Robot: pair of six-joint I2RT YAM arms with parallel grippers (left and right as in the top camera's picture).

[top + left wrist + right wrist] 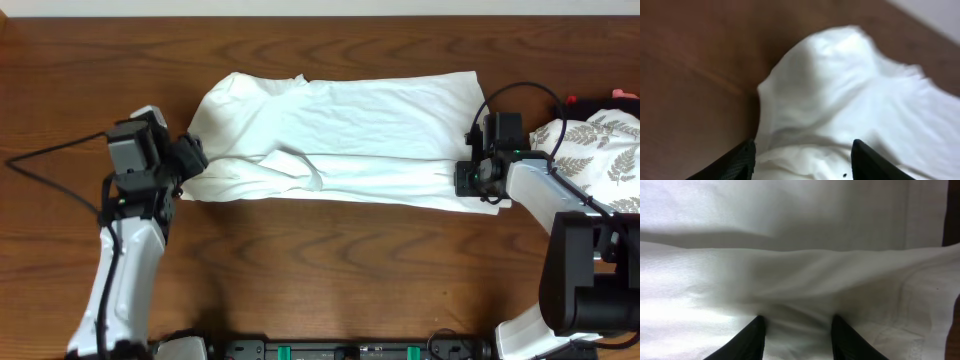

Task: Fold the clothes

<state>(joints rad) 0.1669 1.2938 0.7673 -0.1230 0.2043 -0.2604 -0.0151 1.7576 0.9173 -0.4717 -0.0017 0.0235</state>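
Observation:
The white T-shirt (340,135) lies across the wooden table, folded lengthwise into a long band, and its graphic is hidden. My left gripper (192,157) is at the shirt's left end. In the left wrist view the gripper (802,160) is open, with bunched white cloth (850,95) between its fingers. My right gripper (470,178) is at the shirt's right end, near the front edge. In the right wrist view the gripper (797,335) is open, its fingers resting on wrinkled cloth (790,240) with a raised fold just ahead.
A white cloth with a grey leaf pattern (600,150) lies at the right edge of the table, behind my right arm. A small red object (572,100) sits near it. Bare wooden table (330,270) lies in front of the shirt.

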